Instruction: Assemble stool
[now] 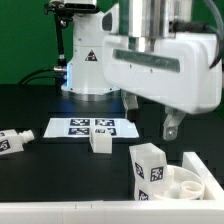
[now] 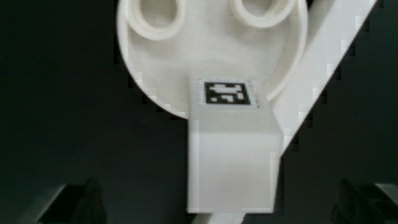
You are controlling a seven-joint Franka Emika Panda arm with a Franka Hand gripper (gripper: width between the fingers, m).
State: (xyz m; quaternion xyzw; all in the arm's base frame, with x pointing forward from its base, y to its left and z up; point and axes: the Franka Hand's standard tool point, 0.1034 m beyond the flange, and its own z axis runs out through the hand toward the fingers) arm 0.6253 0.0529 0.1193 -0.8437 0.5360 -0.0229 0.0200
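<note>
The stool's round white seat disc (image 1: 188, 186) lies at the front on the exterior view's right, with its sockets facing up. One tagged white leg (image 1: 148, 170) stands upright at the disc's near edge. I cannot tell whether it sits in a socket. My gripper (image 1: 150, 118) hangs just above this leg, open. In the wrist view the leg (image 2: 231, 130) runs from the seat (image 2: 205, 45) down between my dark fingers (image 2: 75, 205). Black gaps show on both sides of the leg. Nothing is held.
The marker board (image 1: 82, 128) lies mid-table. A second leg (image 1: 101, 141) lies just in front of it. A third leg (image 1: 12, 141) lies at the exterior view's left edge. A white rail (image 1: 70, 207) borders the front, and a white bracket (image 1: 203, 166) sits behind the seat.
</note>
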